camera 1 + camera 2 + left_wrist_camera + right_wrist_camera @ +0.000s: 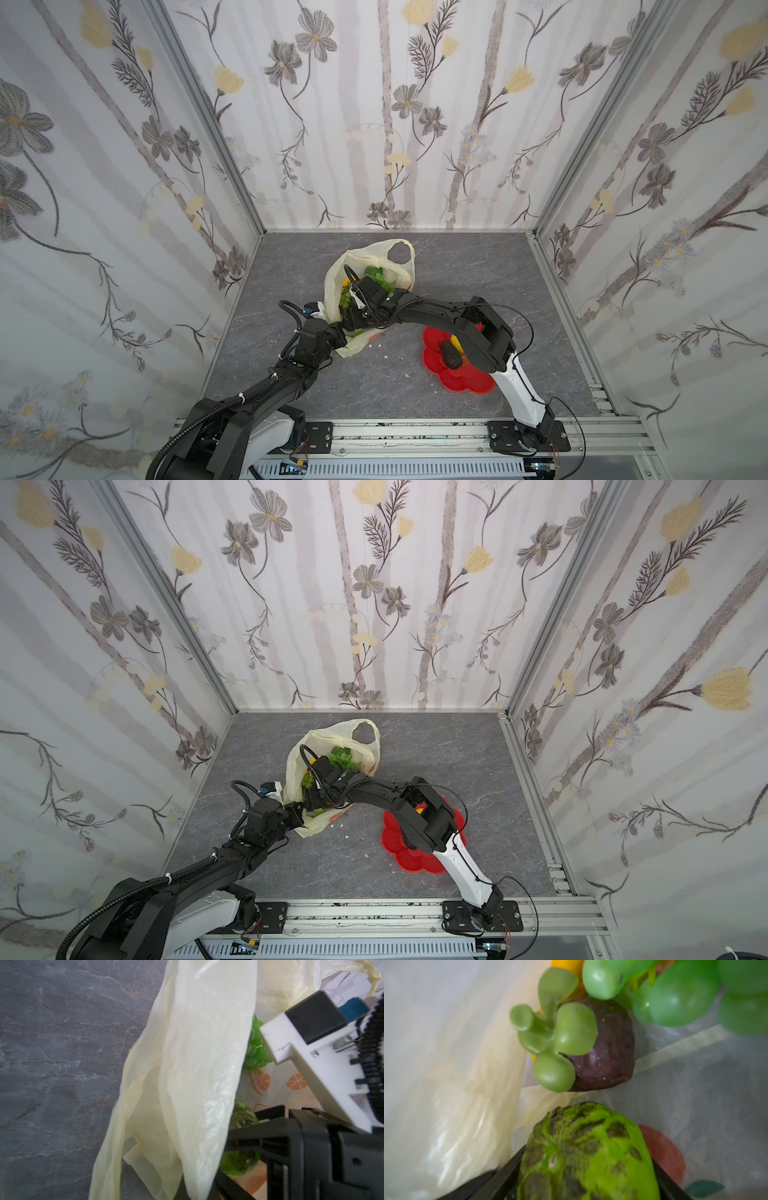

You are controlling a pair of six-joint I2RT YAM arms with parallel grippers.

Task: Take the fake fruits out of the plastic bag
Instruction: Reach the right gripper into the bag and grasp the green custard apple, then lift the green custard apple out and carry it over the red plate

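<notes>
Your right gripper [354, 325] is deep inside the plastic bag [332, 286], jaws spread wide around the bumpy green ball [583, 1153], a finger against each flank. It's likely light, hollow and slick, so grip across its middle. Your left gripper [340, 332] is clamped on the bag's flimsy rim.

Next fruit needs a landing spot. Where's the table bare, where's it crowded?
Bare: table between bag and right wall; also the front strip between bag, plate and rail. Crowded: bag mouth, and plate under the right arm.
</notes>
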